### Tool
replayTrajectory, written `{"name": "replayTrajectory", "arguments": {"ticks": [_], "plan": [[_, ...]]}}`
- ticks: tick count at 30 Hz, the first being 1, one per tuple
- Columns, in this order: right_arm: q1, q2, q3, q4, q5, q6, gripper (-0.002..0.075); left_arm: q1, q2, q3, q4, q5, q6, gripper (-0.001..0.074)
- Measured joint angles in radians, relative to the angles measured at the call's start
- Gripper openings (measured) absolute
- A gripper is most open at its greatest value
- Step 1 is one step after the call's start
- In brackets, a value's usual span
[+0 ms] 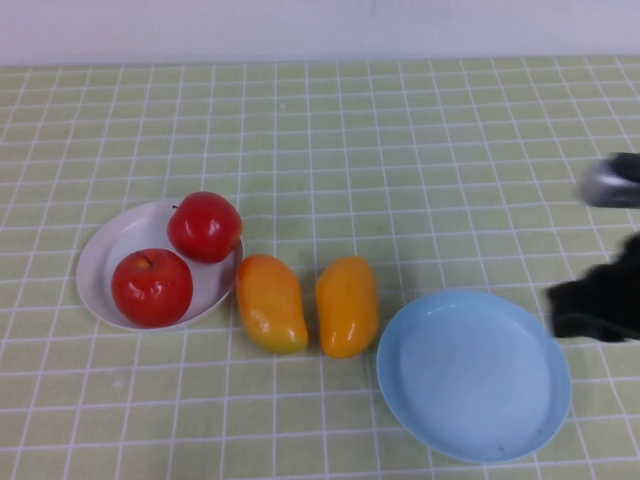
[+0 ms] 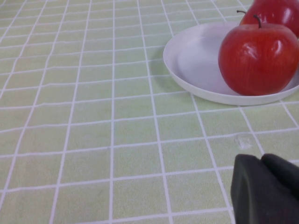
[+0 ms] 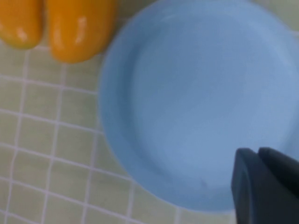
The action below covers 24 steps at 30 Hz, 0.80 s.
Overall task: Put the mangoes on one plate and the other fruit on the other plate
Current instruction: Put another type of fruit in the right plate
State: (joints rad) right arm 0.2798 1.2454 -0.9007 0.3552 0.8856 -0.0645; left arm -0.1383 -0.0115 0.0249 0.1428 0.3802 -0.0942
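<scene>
Two red apples (image 1: 205, 226) (image 1: 151, 287) sit on the white plate (image 1: 105, 250) at the left. Two orange-yellow mangoes (image 1: 270, 303) (image 1: 347, 305) lie side by side on the cloth between the plates. The light blue plate (image 1: 473, 375) stands empty at the front right. My right gripper (image 1: 596, 298) is shut and empty, hovering at the blue plate's right edge; its wrist view shows the plate (image 3: 196, 93) and both mango ends (image 3: 79, 25) (image 3: 18, 23). My left gripper (image 2: 261, 161) is shut and empty, low over the cloth near the white plate (image 2: 196, 60) with an apple (image 2: 258, 58).
A green checked cloth (image 1: 400, 160) covers the whole table. A pale wall runs along the far edge.
</scene>
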Motion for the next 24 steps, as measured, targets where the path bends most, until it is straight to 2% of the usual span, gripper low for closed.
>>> {"name": "replayTrajectory", "arguments": {"ticks": [3,6,10,13,16,19,24], "plan": [[0.127,0.137,-0.105,-0.021,-0.006,0.012,0.0015,0.0,0.0,0.0,0.0,0.0,0.0,0.0001],[0.225,0.271,-0.228,-0.036,-0.01,0.04,0.0096,0.0,0.0,0.0,0.0,0.0,0.0,0.0001],[0.302,0.44,-0.41,-0.065,-0.012,0.087,0.0309,0.0,0.0,0.0,0.0,0.0,-0.002,0.0001],[0.319,0.543,-0.524,-0.087,-0.012,0.155,0.0464,0.0,0.0,0.0,0.0,0.0,-0.005,0.0001],[0.323,0.631,-0.616,-0.112,-0.012,0.221,0.0565,0.0,0.0,0.0,0.0,0.0,-0.008,0.0001],[0.324,0.701,-0.69,-0.133,-0.012,0.263,0.0606,0.0,0.0,0.0,0.0,0.0,-0.008,0.0001],[0.324,0.795,-0.761,-0.169,-0.001,0.286,0.0618,0.0,0.0,0.0,0.0,0.0,-0.008,0.0001]]}}
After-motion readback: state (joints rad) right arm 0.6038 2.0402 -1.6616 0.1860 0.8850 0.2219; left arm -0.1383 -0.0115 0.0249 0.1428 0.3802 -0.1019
